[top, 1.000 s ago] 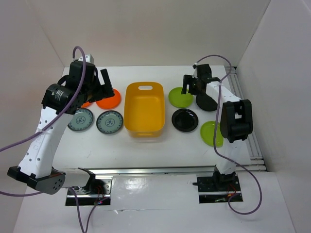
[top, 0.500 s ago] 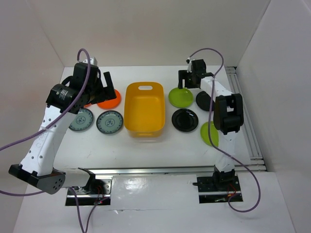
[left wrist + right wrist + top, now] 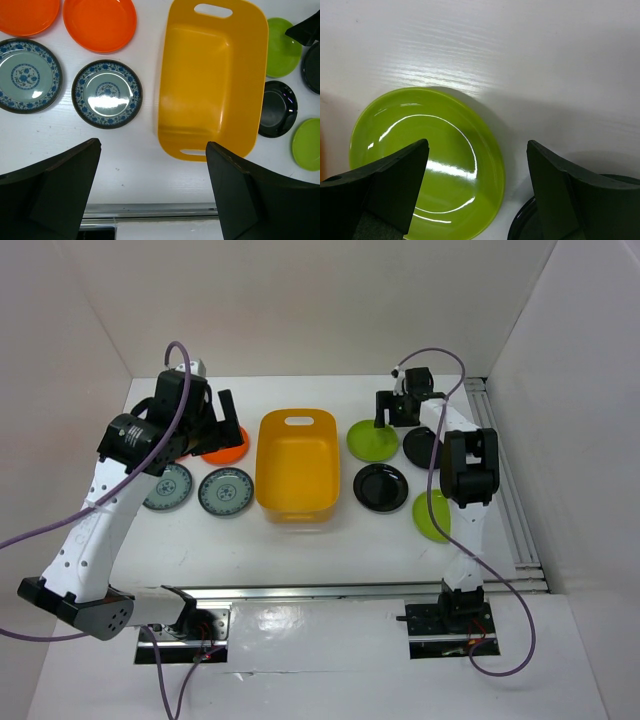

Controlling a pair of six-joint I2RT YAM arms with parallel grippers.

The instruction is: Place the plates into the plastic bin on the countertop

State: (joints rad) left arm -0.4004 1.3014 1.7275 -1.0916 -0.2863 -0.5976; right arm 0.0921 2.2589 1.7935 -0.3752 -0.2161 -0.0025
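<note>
Plastic bin (image 3: 297, 470) is sitting mid-frame in the top view, slot handle at its upper end, only its bare yellow floor showing inside. All eight plates are lying on the surface (image 3: 330, 540) outside it.

Left of the bin: left orange plate (image 3: 25, 15) and right orange plate (image 3: 100, 22) in the upper row, left patterned plate (image 3: 27, 75) and right patterned plate (image 3: 107, 93) just below.

Right of the bin: upper lime plate (image 3: 372, 442) and upper black plate (image 3: 312, 70), then lower black plate (image 3: 381, 487) and lower lime plate (image 3: 432, 518).

Left fingers (image 3: 60, 185) are standing wide open, gripping nothing, looking down over the right patterned plate and the bin. Right fingers (image 3: 385, 185) are spread open over the upper lime plate's right side, gripping nothing. Can't tell whether they're touching it.
</note>
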